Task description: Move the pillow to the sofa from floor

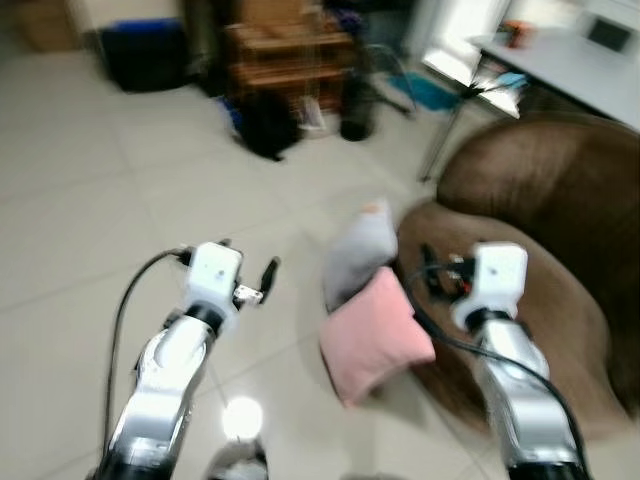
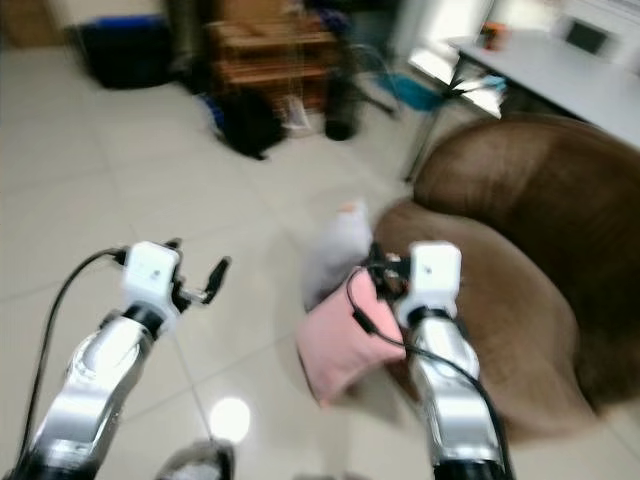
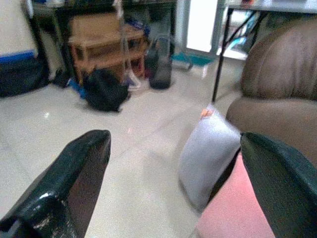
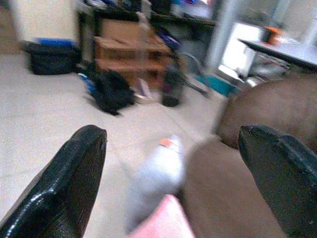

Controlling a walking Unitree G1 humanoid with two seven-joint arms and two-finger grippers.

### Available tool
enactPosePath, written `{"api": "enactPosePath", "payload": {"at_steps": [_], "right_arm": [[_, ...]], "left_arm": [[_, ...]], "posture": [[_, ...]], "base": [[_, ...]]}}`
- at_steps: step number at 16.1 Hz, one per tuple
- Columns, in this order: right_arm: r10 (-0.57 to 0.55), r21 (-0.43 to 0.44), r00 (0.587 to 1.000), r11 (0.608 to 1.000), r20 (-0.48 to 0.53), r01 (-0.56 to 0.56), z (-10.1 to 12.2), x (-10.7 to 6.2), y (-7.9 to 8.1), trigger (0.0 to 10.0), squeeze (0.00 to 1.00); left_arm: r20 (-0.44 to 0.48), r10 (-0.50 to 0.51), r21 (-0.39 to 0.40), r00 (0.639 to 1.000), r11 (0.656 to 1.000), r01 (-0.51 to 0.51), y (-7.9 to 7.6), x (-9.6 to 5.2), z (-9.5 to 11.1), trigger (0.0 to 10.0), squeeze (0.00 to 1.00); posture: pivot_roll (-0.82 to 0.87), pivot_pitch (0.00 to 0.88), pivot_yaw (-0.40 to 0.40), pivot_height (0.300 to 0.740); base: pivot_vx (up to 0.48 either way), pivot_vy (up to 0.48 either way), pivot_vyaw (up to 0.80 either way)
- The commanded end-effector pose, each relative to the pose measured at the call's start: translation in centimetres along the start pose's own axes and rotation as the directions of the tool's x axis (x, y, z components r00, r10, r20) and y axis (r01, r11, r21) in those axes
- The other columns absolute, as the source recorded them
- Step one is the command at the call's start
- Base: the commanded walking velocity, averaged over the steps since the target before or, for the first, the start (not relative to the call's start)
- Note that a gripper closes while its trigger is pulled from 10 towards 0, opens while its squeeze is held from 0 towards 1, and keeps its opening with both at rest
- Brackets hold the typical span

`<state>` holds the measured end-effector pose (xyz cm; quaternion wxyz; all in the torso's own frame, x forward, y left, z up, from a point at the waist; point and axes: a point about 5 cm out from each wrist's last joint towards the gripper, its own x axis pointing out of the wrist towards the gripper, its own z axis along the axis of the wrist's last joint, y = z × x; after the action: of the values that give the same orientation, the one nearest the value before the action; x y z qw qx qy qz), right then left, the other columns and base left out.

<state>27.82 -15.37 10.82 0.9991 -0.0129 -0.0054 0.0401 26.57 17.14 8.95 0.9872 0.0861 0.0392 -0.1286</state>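
Pink pillow [image 1: 375, 335] on floor [image 1: 90, 230], frame centre, leaning against brown sofa [image 1: 545, 230]; grey pillow [image 1: 360, 255] behind. Left claw [image 1: 262, 283] and right claw [image 1: 428, 268] raised forward, both spread wide, empty.

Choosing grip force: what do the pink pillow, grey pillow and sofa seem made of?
Pink pillow: soft matte fabric, plump and creased, probably stuffed. Grey pillow: smoother pale cloth, with an orange tag at its top; blur hides the weave. Sofa: brown matte upholstery, looks like suede or microfibre, uncertain.
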Motion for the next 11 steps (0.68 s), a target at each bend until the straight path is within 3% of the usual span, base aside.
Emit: {"api": "enactPosePath", "payload": {"at_steps": [1, 3, 7, 11], "right_arm": [[-0.014, 0.032, 0.999, 0.999, -0.032, 0.015, -0.6, 0.0, -0.3, 10.0, 0.00], [0.028, 0.021, 0.999, 0.999, -0.030, -0.027, -0.6, -0.2, 0.6, 10.0, 0.00], [-0.035, 0.023, 0.999, 0.999, -0.042, 0.036, -0.7, -1.6, -0.8, 10.0, 0.00], [-0.071, 0.019, 0.992, 0.997, -0.103, 0.073, -1.6, -3.5, -1.8, 10.0, 0.00]], "left_arm": [[0.026, 0.017, 0.018, 1.000, 1.000, -0.017, 0.3, 0.5, 0.8, 10.0, 0.00], [0.021, 0.013, -0.006, 1.000, 1.000, -0.013, -0.1, 0.8, 1.0, 10.0, 0.00], [0.046, -0.011, 0.000, 0.999, 1.000, 0.011, -0.3, 1.6, 1.6, 10.0, 0.00], [0.047, -0.027, -0.012, 0.999, 1.000, 0.027, -1.1, 1.3, 1.5, 10.0, 0.00]], "posture": [[0.10, 0.100, -0.125, 0.740], [0.08, 0.094, -0.098, 0.740], [0.04, 0.088, -0.078, 0.740], [0.03, 0.093, -0.104, 0.740]], "base": [[0.000, 0.000, 0.00], [0.000, 0.000, 0.00], [0.000, 0.000, 0.00], [0.000, 0.000, 0.00]]}}
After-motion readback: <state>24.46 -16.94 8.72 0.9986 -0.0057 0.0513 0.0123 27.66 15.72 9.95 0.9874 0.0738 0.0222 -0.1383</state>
